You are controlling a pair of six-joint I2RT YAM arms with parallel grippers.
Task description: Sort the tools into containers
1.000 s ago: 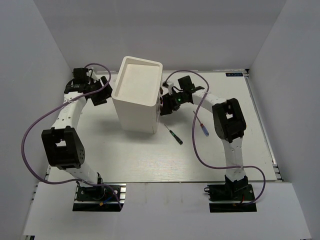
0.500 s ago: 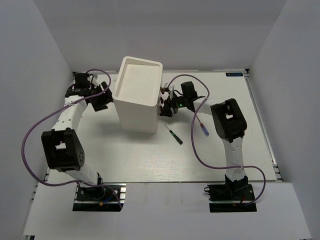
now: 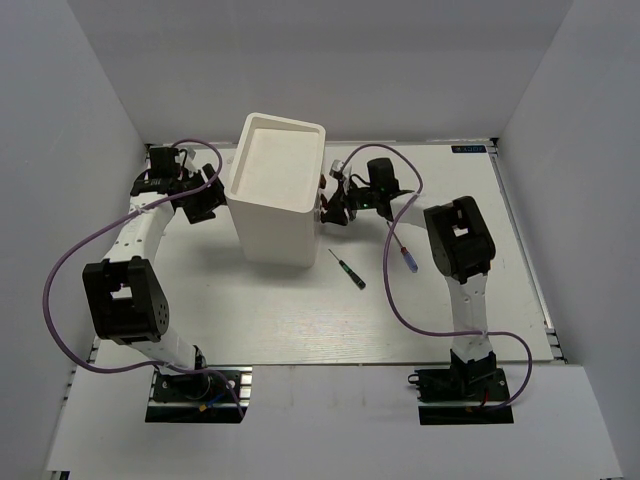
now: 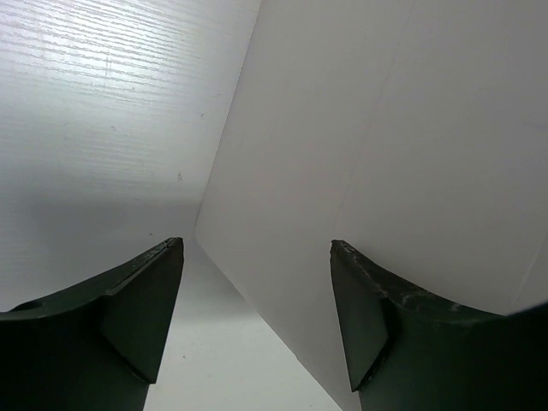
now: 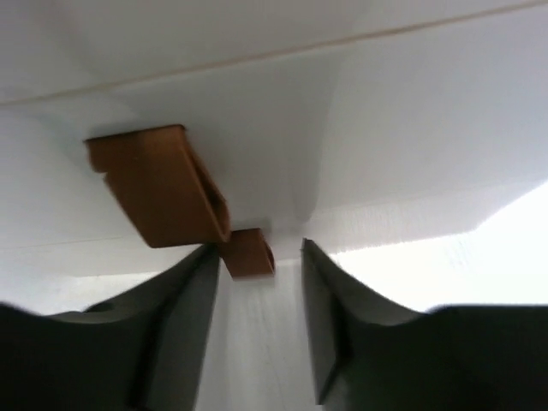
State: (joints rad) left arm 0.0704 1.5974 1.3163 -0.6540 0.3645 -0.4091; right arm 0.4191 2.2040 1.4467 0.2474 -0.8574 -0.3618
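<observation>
right gripper (image 5: 257, 250) has edged up to brown knob (image 5: 247, 255).

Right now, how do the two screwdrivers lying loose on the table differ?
Colour: the dark-green screwdriver looks dark all over, while the blue-handled screwdriver has a blue grip and a reddish stretch next to it.
Place: the dark-green screwdriver lies in the open, just off the near corner of the white box. The blue-handled screwdriver lies close beside the right arm and the purple cable.
Shared: both are thin, lie flat on the table slanting the same way, and are unheld.
</observation>
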